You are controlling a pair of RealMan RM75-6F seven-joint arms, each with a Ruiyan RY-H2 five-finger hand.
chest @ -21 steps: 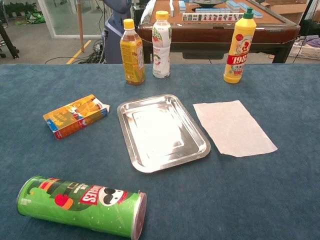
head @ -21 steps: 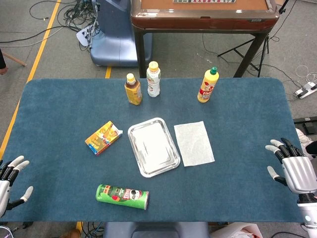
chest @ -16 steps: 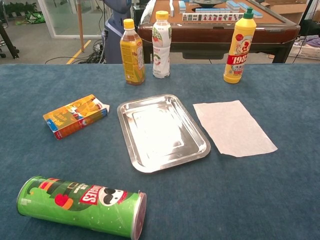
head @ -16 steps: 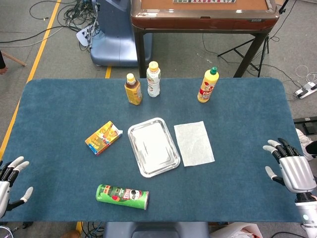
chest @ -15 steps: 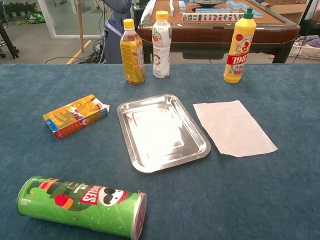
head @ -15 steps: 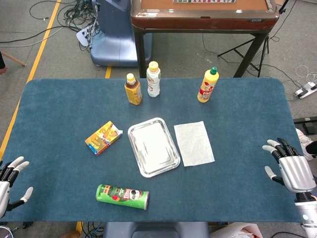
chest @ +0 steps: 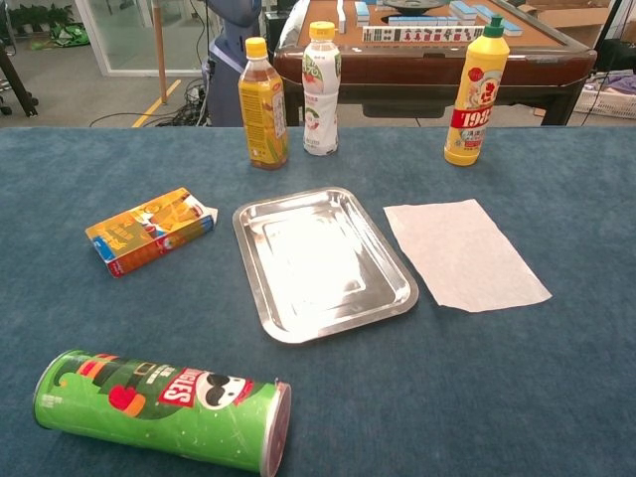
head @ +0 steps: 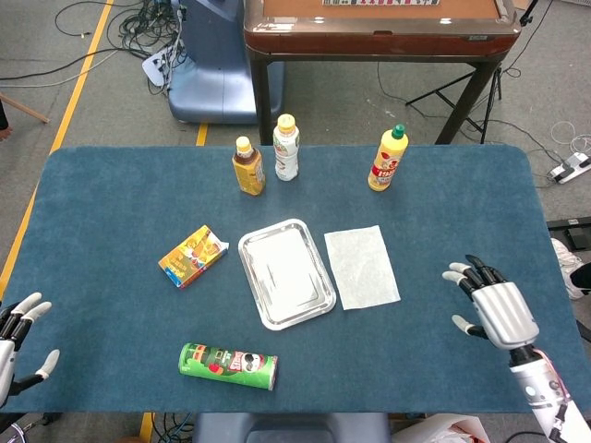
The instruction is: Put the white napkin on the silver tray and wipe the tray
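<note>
The white napkin [head: 362, 265] [chest: 462, 251] lies flat on the blue cloth just right of the silver tray [head: 285, 272] [chest: 320, 260], not touching it. The tray holds nothing. My right hand [head: 492, 307] hovers over the table's right side, fingers spread and holding nothing, well to the right of the napkin. My left hand [head: 17, 341] stays at the front left corner, fingers apart, partly cut off by the frame edge. Neither hand shows in the chest view.
A green chips can [head: 227, 365] [chest: 163, 407] lies on its side in front of the tray. An orange carton [head: 192, 256] [chest: 150, 230] sits left of it. Behind stand a tea bottle [head: 247, 166], a white drink bottle [head: 285, 148] and a yellow squeeze bottle [head: 388, 159].
My right hand has moved left from the table's right edge toward the napkin, still with fingers spread. Left hand, napkin and tray have not moved.
</note>
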